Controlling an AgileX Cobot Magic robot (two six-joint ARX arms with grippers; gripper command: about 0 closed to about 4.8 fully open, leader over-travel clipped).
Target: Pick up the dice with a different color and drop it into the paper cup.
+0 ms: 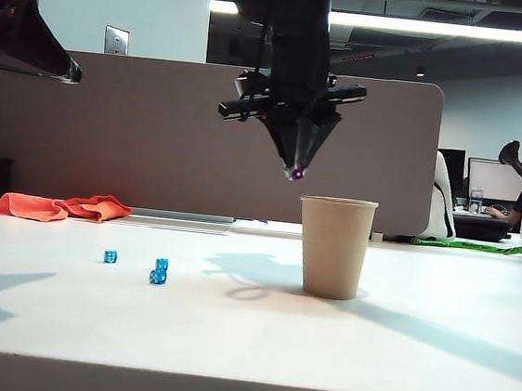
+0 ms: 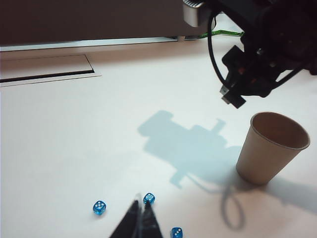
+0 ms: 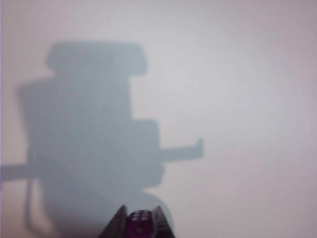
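White table (image 1: 430, 363): the work surface. Three translucent blue dice (image 1: 158, 277) lie on it toward its left side; two sit near each other, and the third (image 1: 110, 256) lies apart, left of that pair. Orange cloth (image 1: 54, 206), crumpled, at the table's far left edge. Grey partition wall (image 1: 136, 136) stands behind the table, with a metal plate on the wall beyond showing above its top edge.

- Right gripper (image 1: 296, 171) hangs high over the surface (image 1: 414, 342), fingertips pointing down, pinched on the purple die (image 3: 138, 224).
- Left gripper (image 2: 140, 218) hovers apart, fingertips together.
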